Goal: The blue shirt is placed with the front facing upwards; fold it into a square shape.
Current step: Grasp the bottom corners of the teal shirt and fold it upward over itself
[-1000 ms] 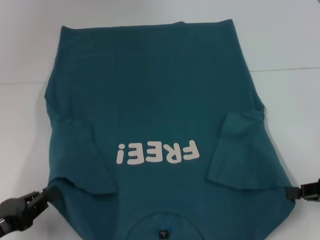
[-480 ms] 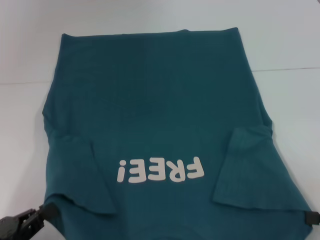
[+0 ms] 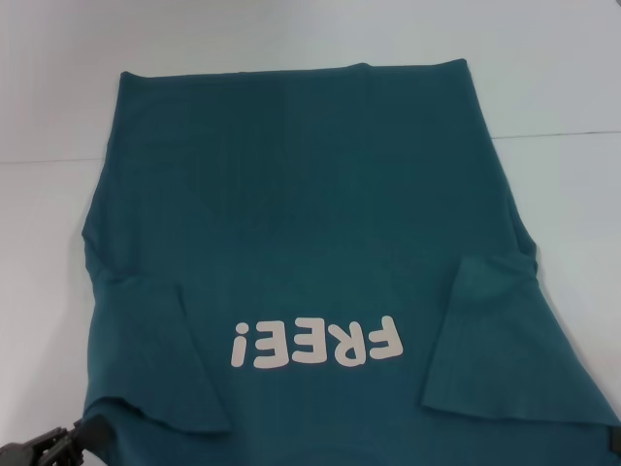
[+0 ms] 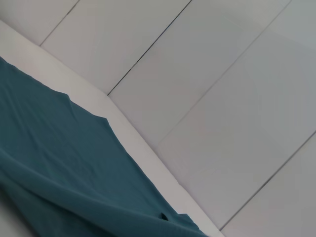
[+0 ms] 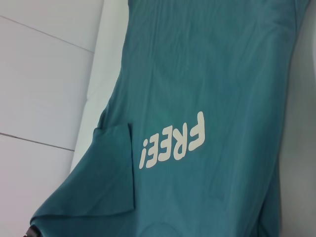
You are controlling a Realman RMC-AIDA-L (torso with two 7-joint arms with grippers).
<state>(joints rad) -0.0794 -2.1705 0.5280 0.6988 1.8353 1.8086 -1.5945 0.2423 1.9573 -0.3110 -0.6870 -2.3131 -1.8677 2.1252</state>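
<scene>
Two grippers sit at the bottom corners of the head view. The left gripper (image 3: 82, 434) has its fingers clenched on the near left corner of the shirt (image 3: 310, 214). The right gripper (image 3: 613, 439) barely shows at the lower right edge, touching the shirt's corner; its grip cannot be told. The shirt covers the white tabletop (image 3: 563, 223), both sleeves folded inward, "FREE!" lettering (image 3: 315, 342) face up.
</scene>
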